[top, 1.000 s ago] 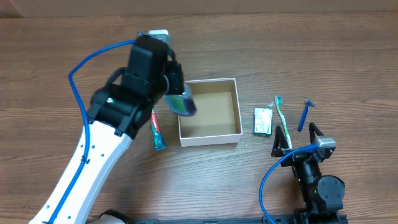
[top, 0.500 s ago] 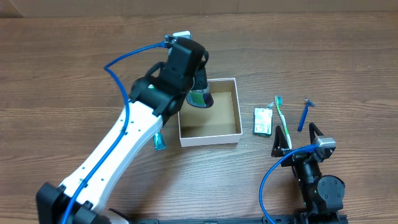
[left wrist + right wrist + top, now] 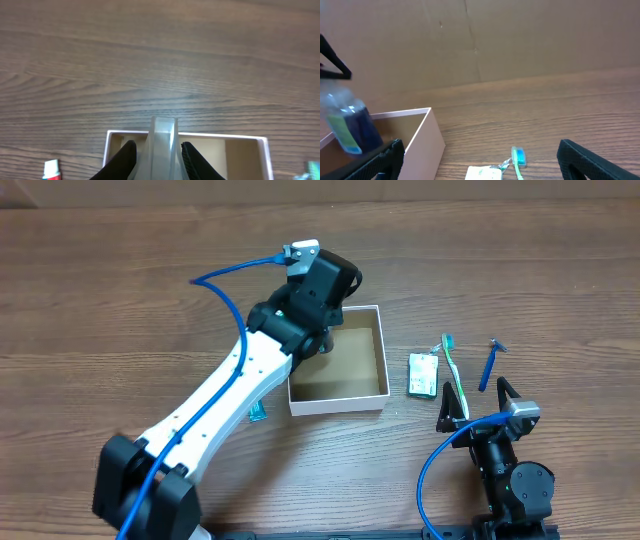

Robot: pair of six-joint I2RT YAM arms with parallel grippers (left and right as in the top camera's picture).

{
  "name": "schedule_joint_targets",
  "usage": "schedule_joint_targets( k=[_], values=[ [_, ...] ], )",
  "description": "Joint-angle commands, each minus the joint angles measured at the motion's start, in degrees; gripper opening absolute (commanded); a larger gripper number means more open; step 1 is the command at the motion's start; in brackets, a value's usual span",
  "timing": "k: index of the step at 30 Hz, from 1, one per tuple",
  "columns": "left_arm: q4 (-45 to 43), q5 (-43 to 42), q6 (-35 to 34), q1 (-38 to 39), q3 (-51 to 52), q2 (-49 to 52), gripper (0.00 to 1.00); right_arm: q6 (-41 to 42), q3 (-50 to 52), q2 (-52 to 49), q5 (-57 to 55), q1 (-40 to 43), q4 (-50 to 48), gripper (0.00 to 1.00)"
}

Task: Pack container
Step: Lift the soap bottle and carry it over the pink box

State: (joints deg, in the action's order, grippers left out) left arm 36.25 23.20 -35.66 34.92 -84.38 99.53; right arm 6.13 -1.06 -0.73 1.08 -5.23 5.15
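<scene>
The left gripper (image 3: 159,157), shut tight on a clear bottle (image 3: 347,125) of blue liquid, has swung from beside the container (image 3: 337,402) to over its inside, so release looks next.

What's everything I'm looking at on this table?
container: 1, white walls, brown inside, mid-table
bottle: 1, dark blue, green label, held at container's left side
toothpaste tube: 1, partly hidden, left of container
packet: 1, green-and-white, right of container
toothbrush: 1, green-and-white, beside packet
razor: 1, blue, far right
table: 1, brown wood
left tool: 1, black, gripping bottle
right tool: 1, black, open
</scene>
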Motion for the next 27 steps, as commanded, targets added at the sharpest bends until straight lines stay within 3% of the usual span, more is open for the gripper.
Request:
schedule_joint_targets(
  k=[1, 7, 27],
  values=[
    [-1.99, 2.95, -0.79, 0.48, -0.90, 2.08, 0.29, -0.20, 0.59, 0.55, -0.09, 0.11, -0.31, 1.00],
    [-3.56, 6.84, -0.79, 0.48, -0.90, 2.36, 0.29, -0.20, 0.59, 0.55, -0.09, 0.11, -0.31, 1.00],
    [-2.19, 7.93, -0.70, 0.35, -0.85, 2.91, 0.30, -0.20, 0.59, 0.55, -0.09, 0.11, -0.31, 1.00]
  ],
)
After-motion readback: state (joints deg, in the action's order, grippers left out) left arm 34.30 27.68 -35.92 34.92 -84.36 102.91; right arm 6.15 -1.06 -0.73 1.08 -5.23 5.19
